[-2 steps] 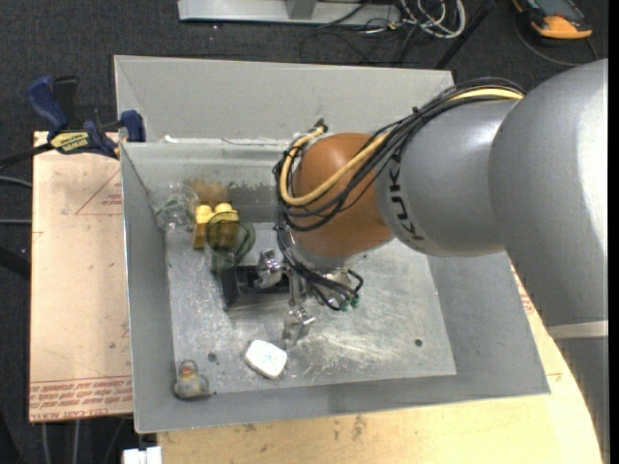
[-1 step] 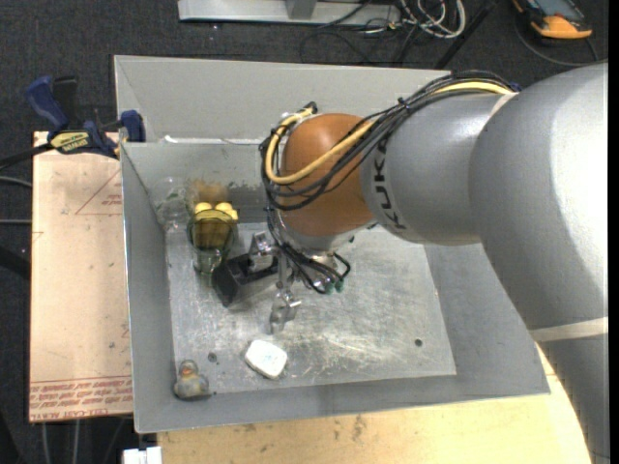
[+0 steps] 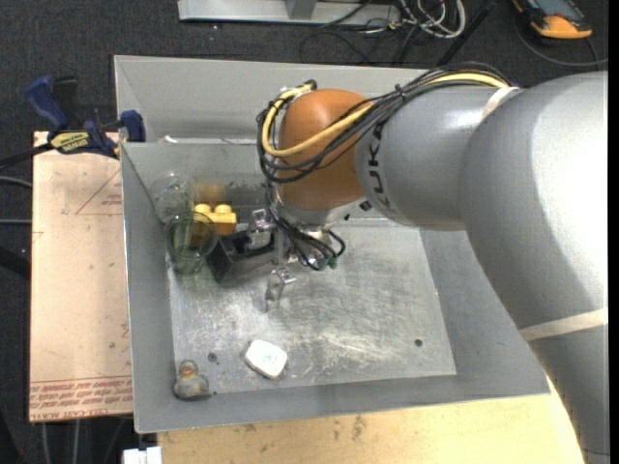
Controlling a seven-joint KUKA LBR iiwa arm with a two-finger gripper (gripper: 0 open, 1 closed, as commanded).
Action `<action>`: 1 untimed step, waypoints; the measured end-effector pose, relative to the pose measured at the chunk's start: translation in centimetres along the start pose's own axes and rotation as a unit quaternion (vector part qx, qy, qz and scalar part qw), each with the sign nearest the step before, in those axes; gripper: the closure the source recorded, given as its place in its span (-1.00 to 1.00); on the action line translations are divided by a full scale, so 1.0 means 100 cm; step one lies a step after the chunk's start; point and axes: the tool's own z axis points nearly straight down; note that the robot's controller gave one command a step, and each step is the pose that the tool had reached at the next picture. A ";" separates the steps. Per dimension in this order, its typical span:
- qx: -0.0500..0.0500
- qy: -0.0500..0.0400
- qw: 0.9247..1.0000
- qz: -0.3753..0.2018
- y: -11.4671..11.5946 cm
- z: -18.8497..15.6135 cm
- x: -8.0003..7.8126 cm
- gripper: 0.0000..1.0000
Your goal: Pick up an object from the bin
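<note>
Grey metal bin (image 3: 372, 303), seen from above.

Far left, up against the L wall: clear glass cup (image 3: 172, 195) w/ a greenish see-through cup (image 3: 187, 245) just below it; the two look to be touching. In the front-L corner, well apart from those, a small grey-yellow figure (image 3: 191, 380) by the front wall; can't make out what kind.

Next to the R: yellow studded brick (image 3: 215, 217), resting against the cups. Just below and R of it is a black block (image 3: 230, 256), touching or nearly touching the brick. These four make a small heap in the L-centre of the bin.

Nearer the front, alone on bare floor: white rounded pebble-like piece (image 3: 265, 358).

Centre: pincer (image 3: 275, 290) hangs low over bare bin floor, just R of the black block, which is the nearest thing to it. White piece is near, toward the front. Whether the pincer is spread or pressed together: can't tell.

Above the pincer sits the orange wrist cover (image 3: 314, 153) w/ yellow and black cables looped over it. The silver arm (image 3: 503, 172) comes in from the R.
</note>
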 end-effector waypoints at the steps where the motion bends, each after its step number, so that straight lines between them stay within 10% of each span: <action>1: 0.007 -0.012 0.997 0.070 0.009 0.002 -0.026 1.00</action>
